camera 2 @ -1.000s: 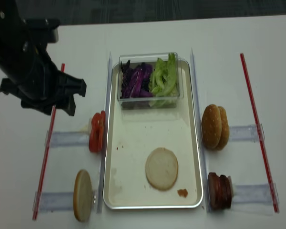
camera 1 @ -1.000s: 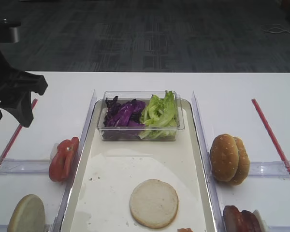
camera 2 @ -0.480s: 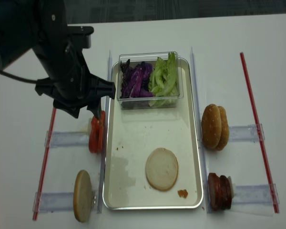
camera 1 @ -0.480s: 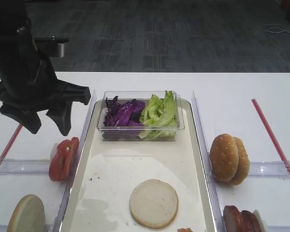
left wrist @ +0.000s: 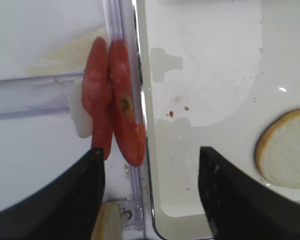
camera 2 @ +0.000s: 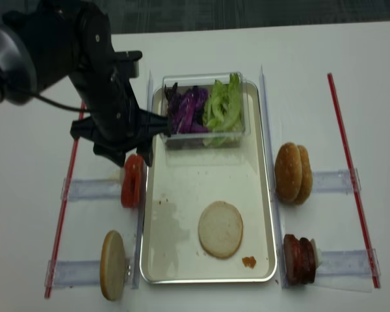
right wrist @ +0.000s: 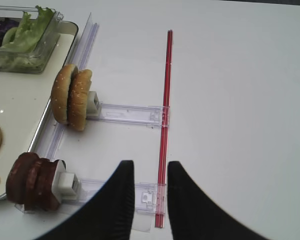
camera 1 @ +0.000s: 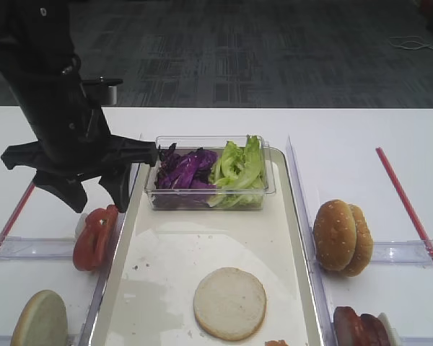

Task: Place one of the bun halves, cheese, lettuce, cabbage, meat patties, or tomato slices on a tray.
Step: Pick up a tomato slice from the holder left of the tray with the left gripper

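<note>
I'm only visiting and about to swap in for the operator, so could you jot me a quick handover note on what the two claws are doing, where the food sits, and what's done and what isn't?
Left gripper: open, empty, hanging just above the tomato slices, which stand on edge in their holder left of the tray.
Right gripper: jaws slightly apart, empty, above the table to the right of the meat patties.
On the tray: one bun half, cut face up, and the clear box with cabbage and lettuce.
Off the tray: sesame buns to the right, a pale bun at front left.
Left to do: grip a tomato slice and lay it on the tray.
</note>
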Tool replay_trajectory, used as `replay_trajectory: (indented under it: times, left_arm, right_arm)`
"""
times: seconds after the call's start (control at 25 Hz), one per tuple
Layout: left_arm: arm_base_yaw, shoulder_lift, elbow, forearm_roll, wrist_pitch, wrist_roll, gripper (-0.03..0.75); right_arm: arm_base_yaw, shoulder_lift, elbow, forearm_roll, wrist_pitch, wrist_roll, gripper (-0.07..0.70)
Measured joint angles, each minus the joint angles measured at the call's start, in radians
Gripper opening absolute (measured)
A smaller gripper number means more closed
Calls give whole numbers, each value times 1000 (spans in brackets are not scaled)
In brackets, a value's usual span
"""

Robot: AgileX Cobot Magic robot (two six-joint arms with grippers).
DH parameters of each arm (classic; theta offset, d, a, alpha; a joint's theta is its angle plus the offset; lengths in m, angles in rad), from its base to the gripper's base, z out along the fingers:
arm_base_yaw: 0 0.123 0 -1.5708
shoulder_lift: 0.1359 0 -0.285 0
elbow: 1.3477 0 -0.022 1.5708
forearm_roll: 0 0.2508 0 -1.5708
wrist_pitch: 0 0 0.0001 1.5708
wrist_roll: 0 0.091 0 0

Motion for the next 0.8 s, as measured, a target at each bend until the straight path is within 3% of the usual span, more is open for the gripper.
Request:
replay_trajectory:
  times: [0.8]
  left_arm:
    - [0, 153, -6, -6, -81, -1, 394]
  right_arm:
    - [0, 0, 0, 0, 0, 2, 201]
